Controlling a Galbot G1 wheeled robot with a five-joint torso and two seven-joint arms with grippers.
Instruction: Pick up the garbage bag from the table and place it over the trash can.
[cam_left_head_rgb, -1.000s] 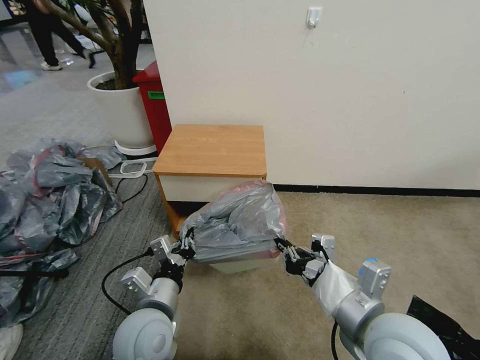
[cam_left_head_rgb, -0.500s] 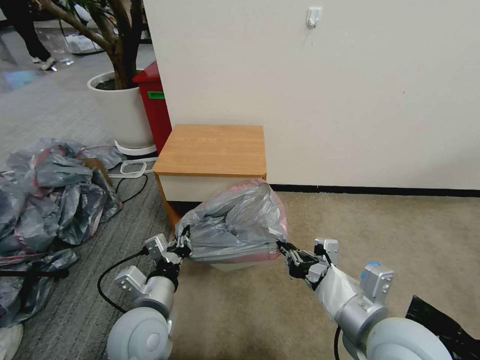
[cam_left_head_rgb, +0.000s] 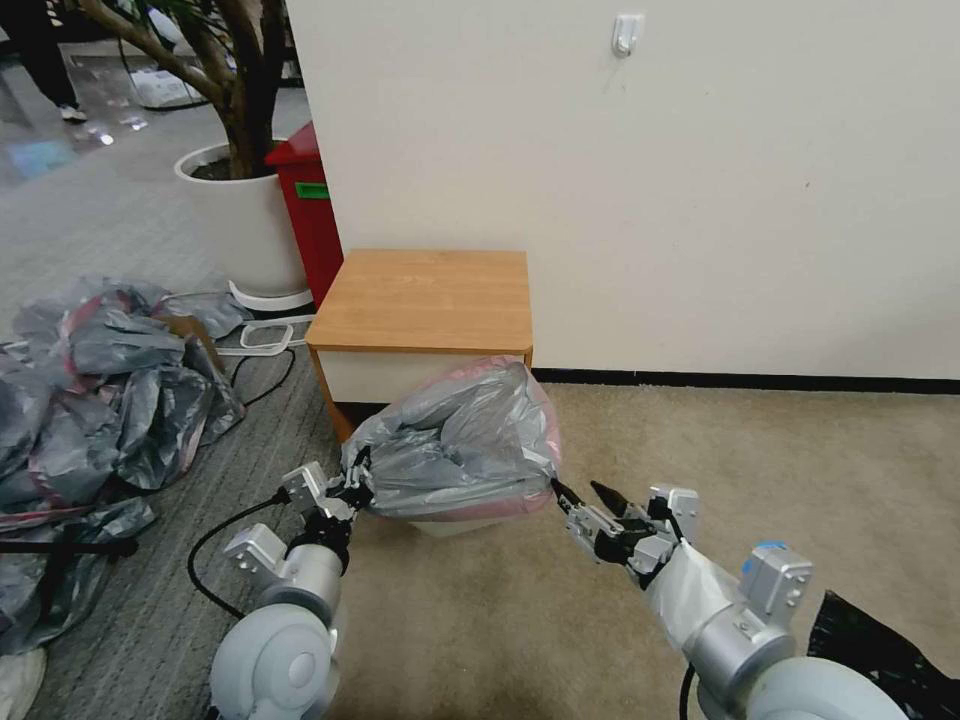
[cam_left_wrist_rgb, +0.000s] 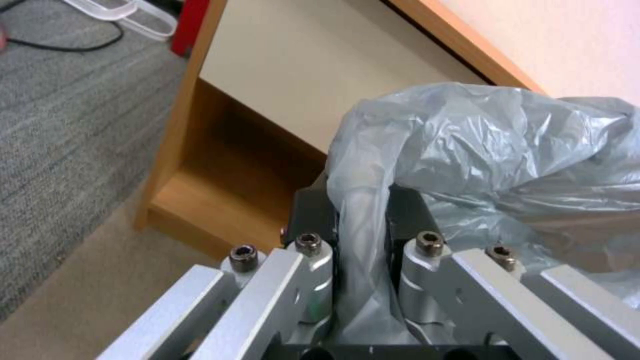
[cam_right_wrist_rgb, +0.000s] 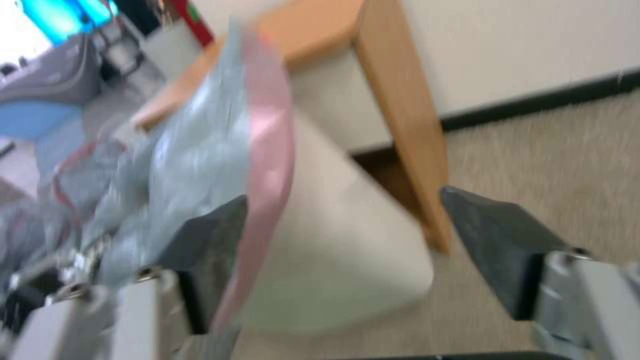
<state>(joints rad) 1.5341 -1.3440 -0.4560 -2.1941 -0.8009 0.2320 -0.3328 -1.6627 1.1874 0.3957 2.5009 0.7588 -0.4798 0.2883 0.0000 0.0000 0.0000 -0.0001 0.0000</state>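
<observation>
Since a second ago my right gripper (cam_left_head_rgb: 581, 499) has spread its fingers and backed off toward 5 o'clock, letting go of the garbage bag (cam_left_head_rgb: 460, 440). My left gripper (cam_left_head_rgb: 352, 483) stays clamped on the bag's edge at 9 o'clock; a fold of plastic runs between its fingers (cam_left_wrist_rgb: 313, 250). That bag sits bunched over the trash can (cam_left_head_rgb: 455, 524), in front of the table (cam_left_head_rgb: 425, 300), its pink rim at 3 o'clock free. My worry: with one side loose, any left-hand tug could drag the bag off or tip the light can.
</observation>
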